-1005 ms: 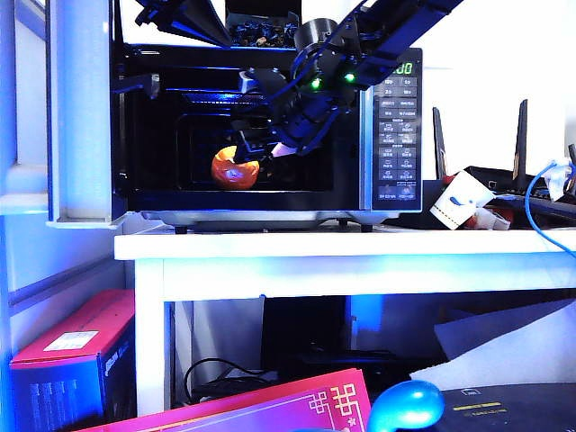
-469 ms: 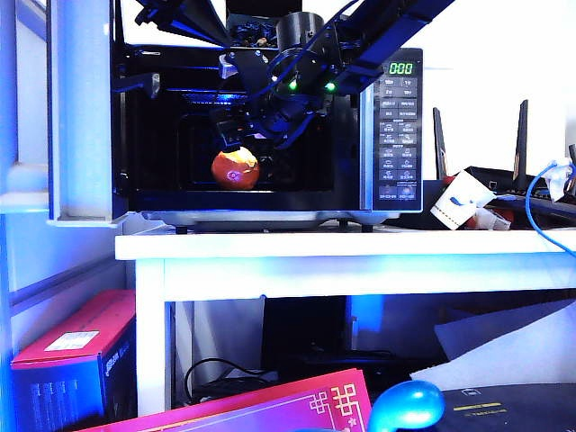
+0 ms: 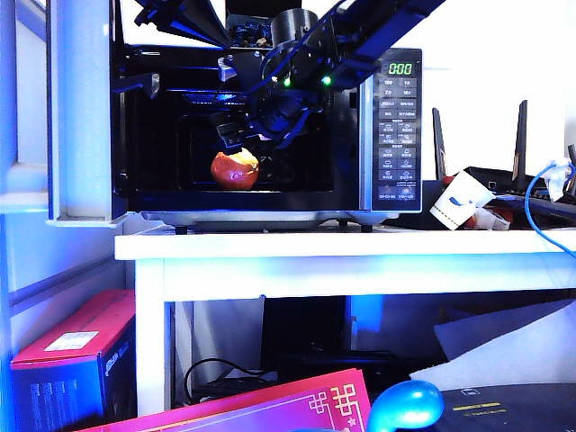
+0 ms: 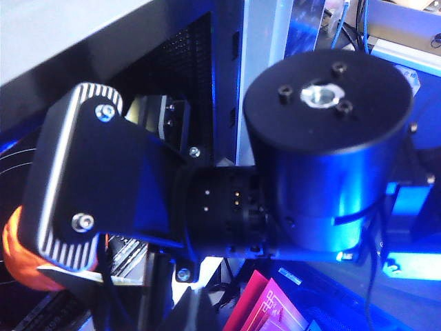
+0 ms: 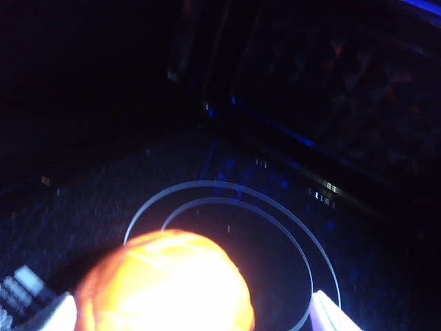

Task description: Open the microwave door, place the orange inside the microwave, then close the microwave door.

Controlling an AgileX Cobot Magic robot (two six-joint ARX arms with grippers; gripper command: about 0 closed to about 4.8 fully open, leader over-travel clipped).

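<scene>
Inside the microwave, on its glass turntable, the orange now sits by itself, left of centre on the oven floor. A second ago the right end effector was down at the fruit's level with its fingers around it; since then it has lifted and drawn slightly left, and it now hangs just above the orange with its fingers spread wide and the orange still between their tips. In the right wrist view the orange lies low between the two pale fingertips, with the turntable rings beyond it. I judge the placing step done, so what remains is to back this arm out of the oven and swing the door shut.

Left of the oven, the microwave door stands fully open, its pale inner face turned toward the room. The left end effector does not show clearly; the left wrist view is filled by the right arm's dark wrist housing, so I cannot tell whether it is wide or closed.

On the oven's right-hand control panel the green display reads "000"; the button labels below it are too small to read. Right of the oven on the white desk lies a crumpled paper cup with a blue mark I cannot read.
</scene>
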